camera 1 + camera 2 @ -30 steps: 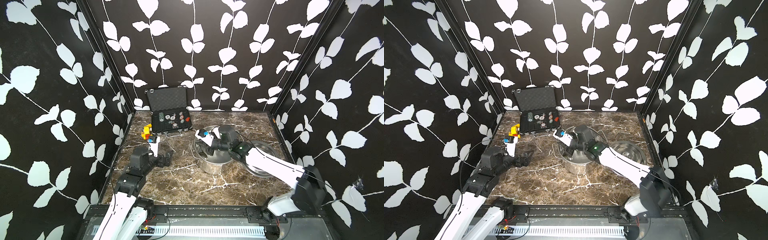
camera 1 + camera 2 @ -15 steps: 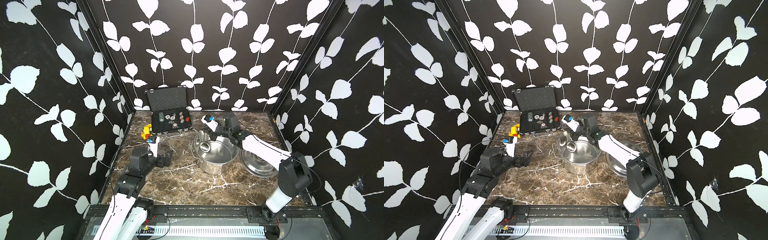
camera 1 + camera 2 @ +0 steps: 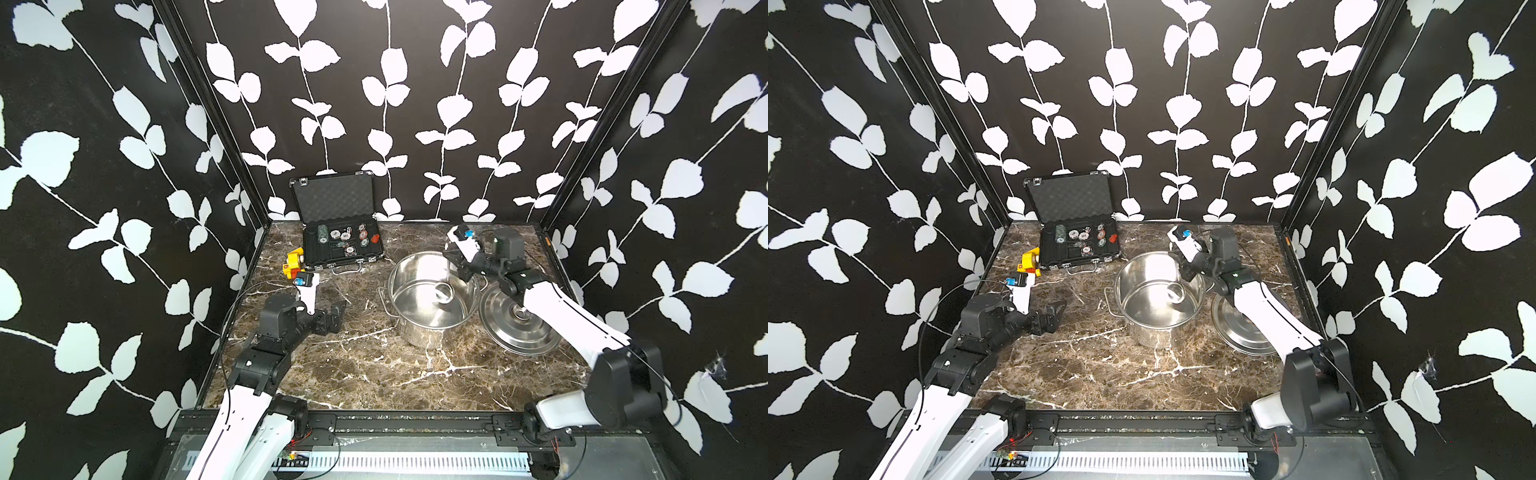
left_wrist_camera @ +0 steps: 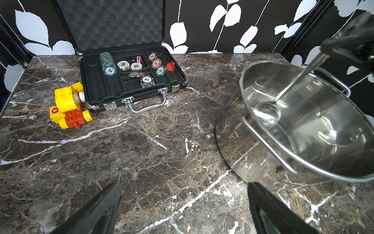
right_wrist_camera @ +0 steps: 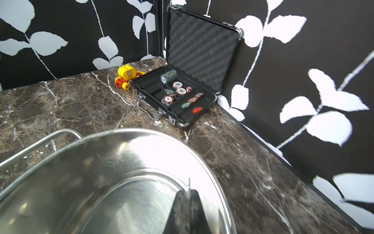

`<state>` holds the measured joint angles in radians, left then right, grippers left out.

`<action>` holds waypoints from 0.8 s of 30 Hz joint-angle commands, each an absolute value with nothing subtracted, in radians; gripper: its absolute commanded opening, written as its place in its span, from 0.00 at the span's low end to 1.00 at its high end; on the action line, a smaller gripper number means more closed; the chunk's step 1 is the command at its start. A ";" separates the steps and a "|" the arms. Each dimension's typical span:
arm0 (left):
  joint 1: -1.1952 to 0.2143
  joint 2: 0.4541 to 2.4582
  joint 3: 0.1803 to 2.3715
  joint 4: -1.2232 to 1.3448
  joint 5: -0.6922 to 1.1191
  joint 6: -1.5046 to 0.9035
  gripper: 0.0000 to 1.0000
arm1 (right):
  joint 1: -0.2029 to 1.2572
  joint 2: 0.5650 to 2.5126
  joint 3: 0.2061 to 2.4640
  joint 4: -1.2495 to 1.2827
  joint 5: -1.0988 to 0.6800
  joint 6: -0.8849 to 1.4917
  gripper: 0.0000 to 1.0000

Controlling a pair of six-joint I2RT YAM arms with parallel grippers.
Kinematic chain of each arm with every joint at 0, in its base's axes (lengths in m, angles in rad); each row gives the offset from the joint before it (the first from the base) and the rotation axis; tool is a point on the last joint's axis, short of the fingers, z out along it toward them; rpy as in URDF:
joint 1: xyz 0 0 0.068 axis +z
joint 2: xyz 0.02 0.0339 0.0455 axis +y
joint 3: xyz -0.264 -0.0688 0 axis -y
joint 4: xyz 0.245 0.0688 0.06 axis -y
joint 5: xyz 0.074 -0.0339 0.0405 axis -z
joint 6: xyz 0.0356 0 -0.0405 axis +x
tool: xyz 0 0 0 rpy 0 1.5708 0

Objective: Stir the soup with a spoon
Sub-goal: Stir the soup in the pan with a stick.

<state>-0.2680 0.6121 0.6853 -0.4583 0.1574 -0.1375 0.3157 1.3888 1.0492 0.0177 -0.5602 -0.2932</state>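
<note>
Nearest the robot's base, the left pincer (image 4: 183,187) is hovering low over the worktop (image 3: 374,374), jaws spread wide with nothing between them. It is sitting just where it was a second ago and is taking no part. Ahead of it and to its right, the pot (image 3: 419,334) is standing upright, one wire handle facing this pincer.

The change is happening farther on. The right pincer (image 3: 462,272) is pinching the top of the spoon (image 4: 291,83), pressed tight on the thin handle. Over the last second it has been swinging along the pot's far side, from the edge nearer the left pincer to the edge away from it. The spoon's round end is sweeping across the inside with it. To my eye the stirring is already going, and more loops are probably needed.

The spoon is showing as a slim, straight silver shaft slanting down from the right pincer. Its small round bowl is hanging below and ahead of that pincer, inside the pot; whether it is touching the bottom I cannot tell. It is blending into the steel's reflections. No soup is showing, and the inside is looking bare and shiny.

Just beside the right pincer, away from the pot, the lid (image 3: 519,332) is lying flat under that arm. Beyond the left pincer, an open case (image 3: 332,199) of chips (image 4: 146,80) is standing against the back wall, with a toy (image 3: 293,264) beside it.
</note>
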 commanded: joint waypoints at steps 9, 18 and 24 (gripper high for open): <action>-0.270 0.614 0.678 -0.449 0.155 -0.127 0.99 | 0.295 1.151 0.873 -0.052 -0.580 -0.233 0.00; -0.270 0.612 0.676 -0.446 0.152 -0.127 0.99 | 0.423 1.015 0.797 -0.097 -0.612 -0.242 0.00; -0.270 0.611 0.677 -0.445 0.150 -0.127 0.99 | 0.584 1.098 0.870 -0.087 -0.538 -0.304 0.00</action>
